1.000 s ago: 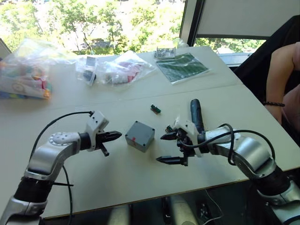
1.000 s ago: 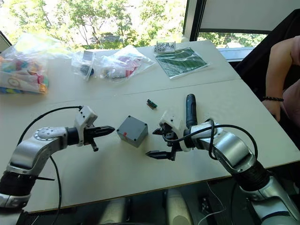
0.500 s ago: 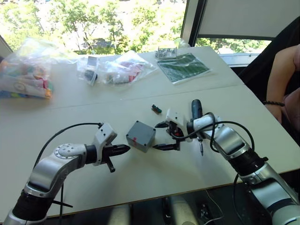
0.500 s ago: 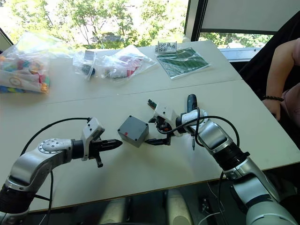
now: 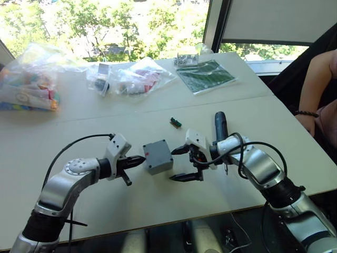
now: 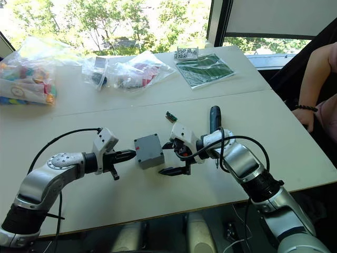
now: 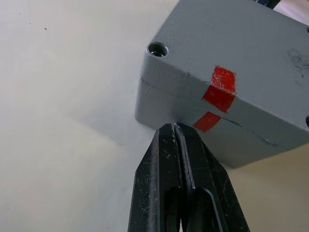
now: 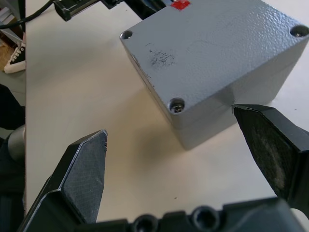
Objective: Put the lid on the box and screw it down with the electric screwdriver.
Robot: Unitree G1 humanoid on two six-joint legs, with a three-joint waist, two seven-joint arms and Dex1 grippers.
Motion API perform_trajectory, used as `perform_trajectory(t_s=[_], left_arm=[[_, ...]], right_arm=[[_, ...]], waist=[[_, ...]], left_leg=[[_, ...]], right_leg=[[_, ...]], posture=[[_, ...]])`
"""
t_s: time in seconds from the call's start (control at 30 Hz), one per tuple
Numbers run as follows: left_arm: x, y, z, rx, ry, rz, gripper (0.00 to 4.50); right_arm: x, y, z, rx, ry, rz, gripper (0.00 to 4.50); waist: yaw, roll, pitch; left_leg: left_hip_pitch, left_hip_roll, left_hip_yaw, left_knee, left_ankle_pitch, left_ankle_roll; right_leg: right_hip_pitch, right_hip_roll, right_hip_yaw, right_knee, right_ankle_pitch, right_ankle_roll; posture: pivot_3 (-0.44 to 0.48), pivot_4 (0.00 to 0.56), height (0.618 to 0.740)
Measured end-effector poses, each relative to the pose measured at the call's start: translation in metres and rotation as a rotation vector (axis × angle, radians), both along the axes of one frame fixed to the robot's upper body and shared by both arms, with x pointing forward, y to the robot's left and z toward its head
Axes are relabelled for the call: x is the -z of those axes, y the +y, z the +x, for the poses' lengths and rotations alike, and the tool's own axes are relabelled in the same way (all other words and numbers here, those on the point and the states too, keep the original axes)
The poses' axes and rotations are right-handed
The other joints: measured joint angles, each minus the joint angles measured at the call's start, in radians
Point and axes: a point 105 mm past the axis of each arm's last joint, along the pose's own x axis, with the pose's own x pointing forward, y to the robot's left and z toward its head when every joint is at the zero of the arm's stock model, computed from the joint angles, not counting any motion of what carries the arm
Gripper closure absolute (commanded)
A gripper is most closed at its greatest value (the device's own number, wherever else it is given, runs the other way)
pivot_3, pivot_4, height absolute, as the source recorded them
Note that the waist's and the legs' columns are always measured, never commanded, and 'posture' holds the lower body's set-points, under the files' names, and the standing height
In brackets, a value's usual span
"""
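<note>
The grey box (image 5: 158,156) stands on the table between my two grippers. The lid (image 8: 212,48) lies on top of it, with a seam along the side and a screw head in one corner hole. Red tape marks (image 7: 217,92) cross the seam. My left gripper (image 5: 139,159) is shut, its tips (image 7: 174,129) against the box's red-marked side. On the other side my right gripper (image 5: 179,164) stands open, its fingers (image 8: 87,169) spread before a corner of the box, one tip touching it. The electric screwdriver (image 5: 219,125) lies on the table behind my right wrist.
A small green part (image 5: 175,122) lies behind the box. Plastic bags (image 5: 131,76) with parts and a bagged green board (image 5: 205,75) lie at the back. At the left edge is a colourful bag (image 5: 26,87). A person's arm (image 5: 316,79) is at the right.
My left gripper has come up to the box's side. My right gripper moved a little beside the box and still stands open. The box has turned slightly.
</note>
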Motion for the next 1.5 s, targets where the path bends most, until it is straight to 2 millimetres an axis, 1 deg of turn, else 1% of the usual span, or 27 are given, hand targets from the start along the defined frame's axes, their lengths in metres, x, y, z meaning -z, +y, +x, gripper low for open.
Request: perform_trajectory(t_s=[0.23, 0.37, 0.47, 0.53, 0.63, 0.77, 0.83, 0.9, 1.0, 1.07, 1.1, 1.17, 1.27, 1.5], left_arm=[[-0.005, 0.0, 0.008, -0.01, -0.03, -0.004, 4.5], [-0.005, -0.002, 0.009, -0.005, -0.032, -0.013, 4.5], [-0.005, -0.002, 0.005, 0.006, -0.027, -0.016, 4.5], [-0.006, 0.002, 0.003, 0.0, -0.019, -0.021, 4.5], [-0.009, 0.006, -0.002, 0.003, -0.008, -0.018, 4.5], [-0.014, 0.006, -0.009, 0.026, 0.001, -0.025, 4.5], [-0.015, 0.008, -0.015, 0.038, 0.019, -0.024, 4.5], [-0.022, 0.01, -0.018, 0.046, 0.021, -0.036, 4.5], [-0.037, 0.015, -0.019, 0.041, 0.009, -0.055, 4.5], [-0.047, 0.013, -0.022, 0.059, 0.012, -0.08, 4.5], [-0.052, 0.011, -0.024, 0.075, 0.004, -0.086, 4.5], [-0.062, 0.004, -0.028, 0.113, -0.002, -0.101, 4.5], [-0.071, -0.003, -0.03, 0.146, -0.016, -0.112, 4.5], [-0.07, -0.005, -0.028, 0.127, -0.011, -0.112, 4.5]], right_arm=[[0.0, 0.002, -0.003, 0.008, 0.007, -0.002, 0.03], [-0.002, -0.002, -0.001, 0.022, -0.001, -0.002, 0.03], [-0.014, -0.015, 0.005, 0.067, -0.016, 0.01, 0.03], [-0.025, -0.027, 0.01, 0.115, -0.041, 0.013, 0.03], [-0.036, -0.039, 0.015, 0.181, -0.057, 0.041, 0.03], [-0.049, -0.051, 0.027, 0.316, -0.066, 0.123, 0.03], [-0.053, -0.059, 0.039, 0.438, -0.068, 0.178, 0.03], [-0.047, -0.066, 0.045, 0.526, -0.049, 0.196, 0.03], [-0.032, -0.07, 0.046, 0.589, -0.018, 0.196, 0.03], [-0.023, -0.068, 0.046, 0.618, -0.002, 0.2, 0.47], [-0.019, -0.066, 0.045, 0.627, 0.009, 0.202, 0.61], [-0.01, -0.062, 0.045, 0.643, 0.02, 0.194, 1.22], [-0.008, -0.058, 0.047, 0.663, 0.003, 0.196, 1.22], [-0.001, -0.059, 0.053, 0.685, -0.014, 0.181, 1.22]], waist=[[0.0, 0.0, 0.0], [0.001, 0.0, 0.0], [0.002, 0.0, 0.0], [0.002, 0.0, 0.0], [0.001, 0.0, 0.0], [-0.001, 0.0, 0.0], [-0.001, 0.0, 0.0], [0.0, 0.0, 0.0], [0.001, 0.0, 0.0], [0.001, 0.0, 0.0], [0.0, 0.0, 0.0], [-0.001, 0.0, 0.0], [-0.003, 0.0, 0.0], [-0.002, 0.0, 0.0]], left_leg=[[0.0, 0.0, 0.0, 0.0, 0.0, 0.0], [0.0, 0.0, 0.0, 0.0, 0.0, 0.0], [0.0, 0.0, 0.0, 0.0, 0.0, 0.0], [0.0, 0.0, 0.0, 0.0, 0.0, 0.0], [0.0, 0.0, 0.0, 0.0, 0.0, 0.0], [0.0, 0.0, 0.0, 0.0, 0.0, 0.0], [0.0, 0.0, 0.0, 0.0, 0.0, 0.0], [0.0, 0.0, 0.0, 0.0, 0.0, 0.0], [0.0, 0.0, 0.0, 0.0, 0.0, 0.0], [0.0, 0.0, 0.0, 0.001, 0.0, 0.0], [0.0, 0.0, 0.0, 0.001, 0.0, 0.0], [0.0, 0.0, 0.0, 0.001, 0.0, 0.0], [0.0, 0.0, 0.0, 0.0, 0.0, 0.0], [0.0, 0.0, 0.0, 0.0, 0.0, 0.0]], right_leg=[[0.0, 0.0, 0.0, 0.0, 0.0, 0.0], [0.0, 0.0, 0.0, 0.0, 0.0, 0.0], [0.0, 0.0, 0.0, 0.0, 0.0, 0.0], [0.0, 0.0, 0.0, 0.0, 0.0, 0.0], [0.0, 0.0, 0.0, 0.0, -0.001, 0.002], [0.0, 0.0, 0.0, 0.0, 0.0, 0.0], [0.0, 0.0, 0.0, 0.0, 0.0, 0.0], [0.0, 0.0, 0.0, 0.0, 0.0, 0.0], [0.0, 0.0, 0.0, 0.0, 0.0, 0.0], [0.0, 0.0, 0.0, 0.001, 0.0, 0.0], [0.0, 0.0, 0.0, 0.0, 0.0, 0.0], [0.0, 0.0, 0.0, 0.001, 0.0, 0.0], [0.0, 0.0, 0.0, 0.001, 0.0, 0.0], [0.0, 0.0, 0.0, 0.001, 0.0, 0.0]], posture=[[0.0, 0.15, 0.74], [0.0, 0.15, 0.74], [0.0, 0.15, 0.74], [0.0, 0.15, 0.74], [0.0, 0.15, 0.74], [0.0, 0.15, 0.74], [0.0, 0.15, 0.74], [0.0, 0.15, 0.74], [0.0, 0.15, 0.74], [0.0, 0.15, 0.74], [0.0, 0.15, 0.74], [0.0, 0.15, 0.74], [0.0, 0.15, 0.74], [0.0, 0.15, 0.74]])
